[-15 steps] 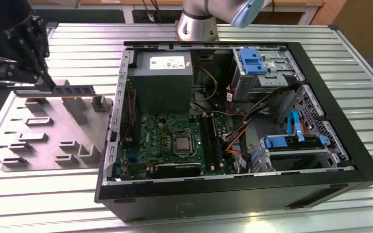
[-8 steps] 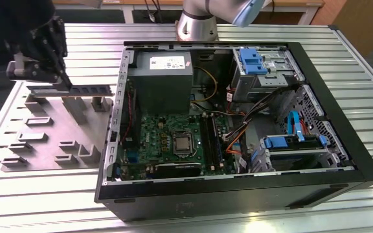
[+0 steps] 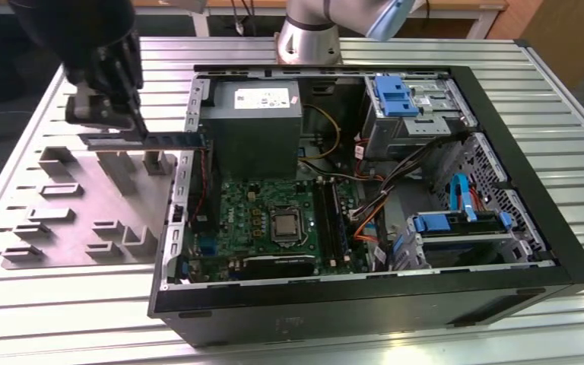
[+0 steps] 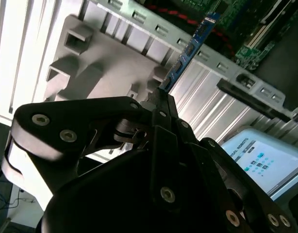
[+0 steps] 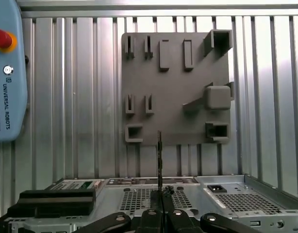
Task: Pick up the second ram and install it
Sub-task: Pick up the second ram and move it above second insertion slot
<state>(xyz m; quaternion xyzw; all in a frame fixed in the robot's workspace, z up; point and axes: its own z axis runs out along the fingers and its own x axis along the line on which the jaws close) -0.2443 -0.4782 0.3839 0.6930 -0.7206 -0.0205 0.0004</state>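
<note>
Wide ribbed metal table [image 3: 576,152], and on it the open computer case [image 3: 373,312], lid off, green motherboard [image 3: 241,205] showing below the grey power-supply box [image 3: 256,129]. On the exterior view's left of the case lies the grey holder plate [image 3: 79,190] with its moulded blocks.

Over the plate's far edge hangs the black gripper [image 3: 130,135], and it has the second ram [image 3: 179,140]. The fingers are pinched tight near the middle of the stick, and one end juts out level towards the case wall, beside the power supply.

The second wrist view shows the gripper [image 4: 161,94] with both fingers flat against the blue-green board [image 4: 188,51]. In the first wrist view the stick [image 5: 159,155] is edge-on, a thin dark line. It looks lifted clear of the blocks, though that's hard to be sure of from here.
</note>
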